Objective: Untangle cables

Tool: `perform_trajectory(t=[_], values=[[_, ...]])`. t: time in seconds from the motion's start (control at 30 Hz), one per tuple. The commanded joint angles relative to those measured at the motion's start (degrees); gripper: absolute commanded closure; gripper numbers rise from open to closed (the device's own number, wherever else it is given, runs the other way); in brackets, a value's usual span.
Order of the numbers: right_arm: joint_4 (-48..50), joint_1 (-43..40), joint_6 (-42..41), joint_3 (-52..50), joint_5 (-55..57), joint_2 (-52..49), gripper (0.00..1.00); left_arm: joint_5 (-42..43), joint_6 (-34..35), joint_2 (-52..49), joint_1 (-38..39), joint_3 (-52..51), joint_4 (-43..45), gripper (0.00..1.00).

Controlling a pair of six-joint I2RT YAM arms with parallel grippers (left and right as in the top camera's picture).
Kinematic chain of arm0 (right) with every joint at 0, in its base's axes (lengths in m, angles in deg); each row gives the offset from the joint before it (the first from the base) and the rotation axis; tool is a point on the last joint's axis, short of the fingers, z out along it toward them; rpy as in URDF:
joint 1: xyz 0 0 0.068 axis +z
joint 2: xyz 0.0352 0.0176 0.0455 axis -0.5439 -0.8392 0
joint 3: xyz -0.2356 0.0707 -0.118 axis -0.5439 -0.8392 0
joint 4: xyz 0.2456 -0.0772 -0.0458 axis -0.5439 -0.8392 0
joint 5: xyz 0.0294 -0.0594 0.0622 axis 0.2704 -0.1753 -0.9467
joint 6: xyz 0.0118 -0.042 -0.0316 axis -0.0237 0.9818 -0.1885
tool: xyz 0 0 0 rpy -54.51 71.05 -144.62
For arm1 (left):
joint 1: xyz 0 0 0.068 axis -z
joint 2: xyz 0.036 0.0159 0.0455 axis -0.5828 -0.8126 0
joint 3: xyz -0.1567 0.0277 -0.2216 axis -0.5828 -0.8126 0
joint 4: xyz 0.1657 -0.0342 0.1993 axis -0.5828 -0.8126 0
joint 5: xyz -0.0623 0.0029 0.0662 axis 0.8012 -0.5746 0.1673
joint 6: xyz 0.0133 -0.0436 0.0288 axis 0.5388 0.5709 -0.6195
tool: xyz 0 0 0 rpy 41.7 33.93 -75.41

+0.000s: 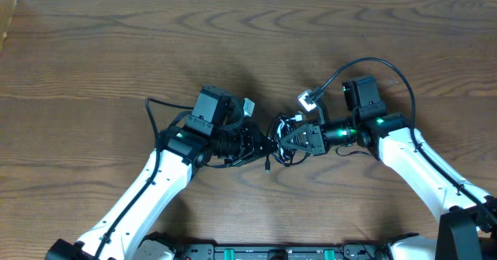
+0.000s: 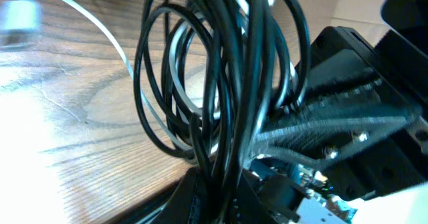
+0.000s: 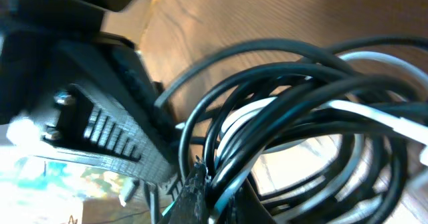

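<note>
At counter [image 1: 93,58] centre, the limp, light black cable [image 2: 251,63], tangled with white cable [image 3: 364,114], is clamped by left gripper [image 1: 260,145] and right gripper [image 1: 284,140]; a free loop is judged the better hold.

CENTRE: left hand [image 1: 262,145] and right hand [image 1: 283,138] are facing tip to tip, both gripping the coiled black cable [image 2: 234,83]; its loops, tangled with the white cable [image 2: 114,43], are filling the gap between them | FAR HALF: table [image 1: 155,43] is lying open | NEAR SIDES: both arms are blocking diagonal approach
</note>
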Motion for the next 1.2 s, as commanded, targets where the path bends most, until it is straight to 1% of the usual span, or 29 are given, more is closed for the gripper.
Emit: perform_trajectory(t=[0.0,0.2,0.37,0.63,0.77,0.9,1.07,1.17], values=[[-1.73,-1.53,1.11,0.72,9.38,0.76,0.99,-0.87,-3.06,0.26,-0.11,0.17,-0.61,0.92],[-1.95,-1.53,-0.02,0.72,14.27,0.76,0.99,3.3,-3.91,0.26,-0.11,0.17,-0.55,0.92],[-2.97,-1.46,-2.64,0.72,20.39,0.76,0.99,6.93,-10.86,0.26,-0.11,0.17,-0.59,0.92],[-3.39,-1.46,-2.78,0.72,21.73,0.76,0.99,6.21,-20.74,0.26,-0.11,0.17,-1.16,0.93],[-3.43,-1.46,-2.78,0.72,23.04,0.76,0.99,1.77,-21.73,0.26,-0.13,0.17,-4.87,0.92],[-3.41,-1.46,-2.78,0.72,23.1,0.76,0.99,-2.01,-24.98,0.26,-0.96,0.17,-10.43,0.92],[-3.72,-1.46,-2.8,0.72,23.71,0.76,0.99,-10.4,-25.59,0.26,-4.42,0.17,-17.33,0.92],[-3.78,-1.46,-2.82,0.72,23.89,0.76,0.99,-11.82,-26.97,0.26,-7.06,0.17,-19.76,0.92]])
